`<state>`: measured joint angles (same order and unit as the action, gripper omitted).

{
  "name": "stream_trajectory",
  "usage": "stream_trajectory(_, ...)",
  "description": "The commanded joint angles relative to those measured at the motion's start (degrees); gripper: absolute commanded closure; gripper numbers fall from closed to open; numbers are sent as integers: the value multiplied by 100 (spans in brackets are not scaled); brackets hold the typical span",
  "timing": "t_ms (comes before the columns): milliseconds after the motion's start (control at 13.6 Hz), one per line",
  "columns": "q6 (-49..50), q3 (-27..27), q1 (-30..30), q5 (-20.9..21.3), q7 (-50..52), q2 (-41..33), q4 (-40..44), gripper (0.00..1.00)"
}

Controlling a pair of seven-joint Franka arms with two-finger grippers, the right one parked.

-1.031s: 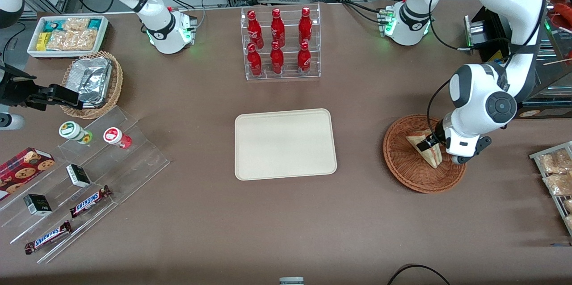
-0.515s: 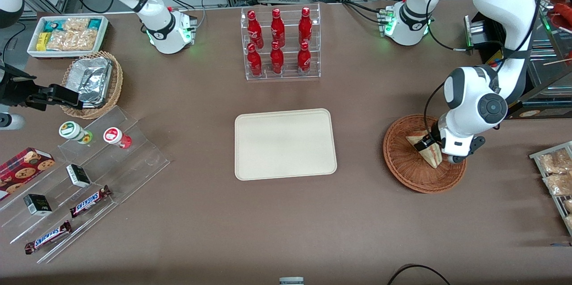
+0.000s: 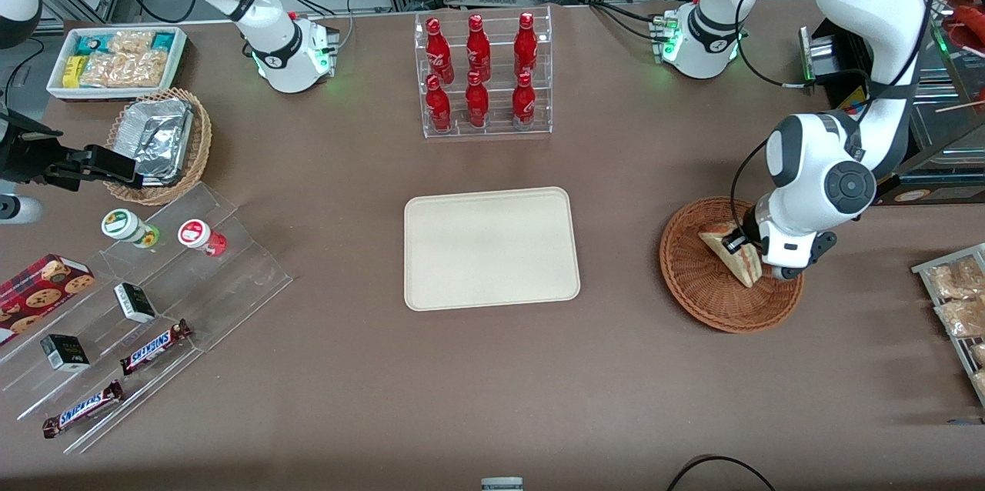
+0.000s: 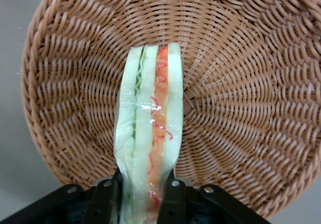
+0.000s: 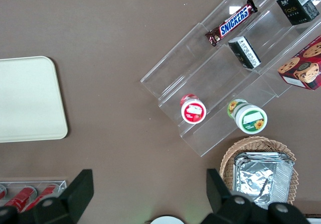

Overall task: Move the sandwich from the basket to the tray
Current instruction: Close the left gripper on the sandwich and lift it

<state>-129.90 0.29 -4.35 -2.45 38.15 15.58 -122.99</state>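
The sandwich (image 3: 733, 254) (image 4: 149, 128), a wrapped wedge of pale bread with green and red filling, stands on edge in the round reddish-brown wicker basket (image 3: 696, 287) (image 4: 241, 83) toward the working arm's end of the table. My gripper (image 3: 745, 248) (image 4: 141, 196) is down in the basket, shut on the sandwich, with one black finger pressed against each bread face. The wrapper bulges between the fingers. The cream rectangular tray (image 3: 491, 248) (image 5: 27, 99) lies flat at the table's middle with nothing on it.
An acrylic rack of red bottles (image 3: 482, 74) stands farther from the front camera than the tray. Snack packets on a rack (image 3: 954, 298) lie at the working arm's table end. A tan basket with foil container (image 3: 158, 141) and stepped acrylic shelves of snacks (image 3: 146, 306) occupy the parked arm's end.
The wrist has dropped slightly toward the basket. The fingers have come together on the sandwich, which sits a little more upright.
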Motion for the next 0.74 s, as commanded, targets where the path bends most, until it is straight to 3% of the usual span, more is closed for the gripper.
stream_trajectory(0,727,24,-49,-27,-36,-151,467,100)
stream_trajectory(294,1413,-248,-145,78,-124,-143,1101,100)
stream_trajectory(663,1590,-336,-873,96,-159,-81,1470,100)
